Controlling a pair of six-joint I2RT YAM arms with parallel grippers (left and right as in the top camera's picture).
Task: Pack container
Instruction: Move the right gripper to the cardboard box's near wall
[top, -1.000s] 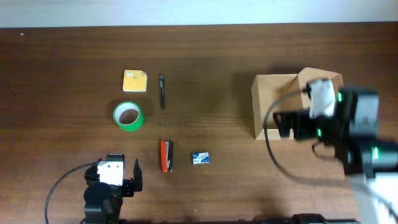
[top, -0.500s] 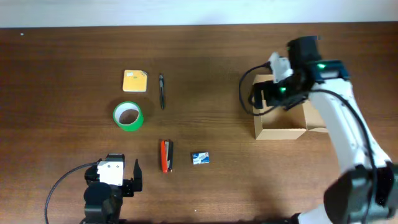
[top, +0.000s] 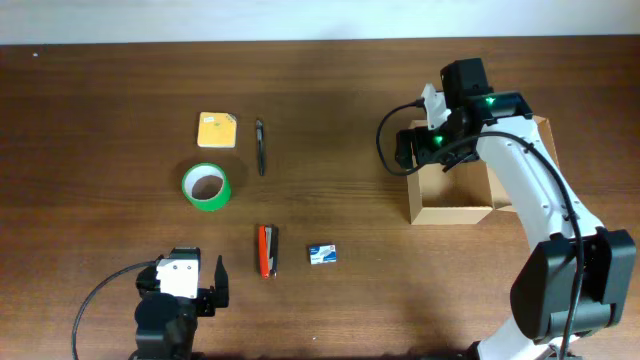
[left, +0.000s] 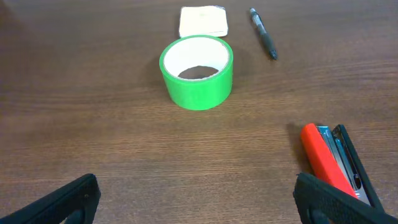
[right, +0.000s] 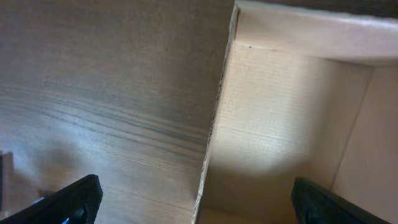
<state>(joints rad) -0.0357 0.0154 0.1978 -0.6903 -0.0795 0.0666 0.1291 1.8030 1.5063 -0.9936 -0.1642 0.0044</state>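
The container (top: 450, 214) stands open at right centre of the desk (top: 330, 90). The right claw (top: 410, 150), spread and empty, straddles its left wall; likely best to steady that wall squarely. The left claw (left: 199, 205) is likewise spread and empty.

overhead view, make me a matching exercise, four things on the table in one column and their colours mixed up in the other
Things:
1. tape roll
2. sticky notes
3. stapler
4. container

Colours:
a. orange-red and black
b. tan-brown
c. green
d. yellow

Pairs: 1-c, 2-d, 3-a, 4-b
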